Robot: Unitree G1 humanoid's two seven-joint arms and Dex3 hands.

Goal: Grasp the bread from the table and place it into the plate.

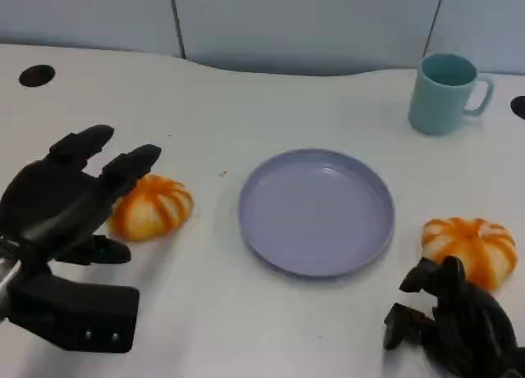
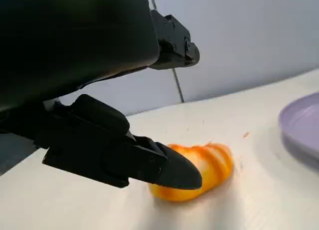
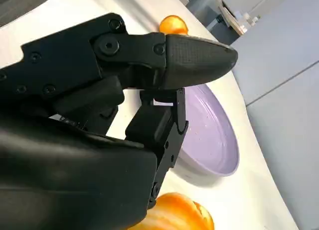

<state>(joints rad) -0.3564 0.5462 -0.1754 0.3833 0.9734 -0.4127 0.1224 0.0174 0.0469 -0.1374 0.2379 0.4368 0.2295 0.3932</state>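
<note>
Left hand point(image 1: 61, 202) nearest, fingers spread apart, holding nothing; fingertips hang over one bread point(image 1: 152, 207) just beyond them, contact unclear. Right hand point(image 1: 455, 321) has fingers curled in, nothing held; second bread point(image 1: 470, 248) just beyond its fingertips. Plate point(image 1: 317, 211) sits between the hands, nothing in it. Mug point(image 1: 445, 93) far beyond right hand.

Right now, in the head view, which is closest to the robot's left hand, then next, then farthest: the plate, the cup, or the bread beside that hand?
From the left hand:
1. Bread, right beside its fingers.
2. Plate, mid-table.
3. Cup, far right corner.
</note>
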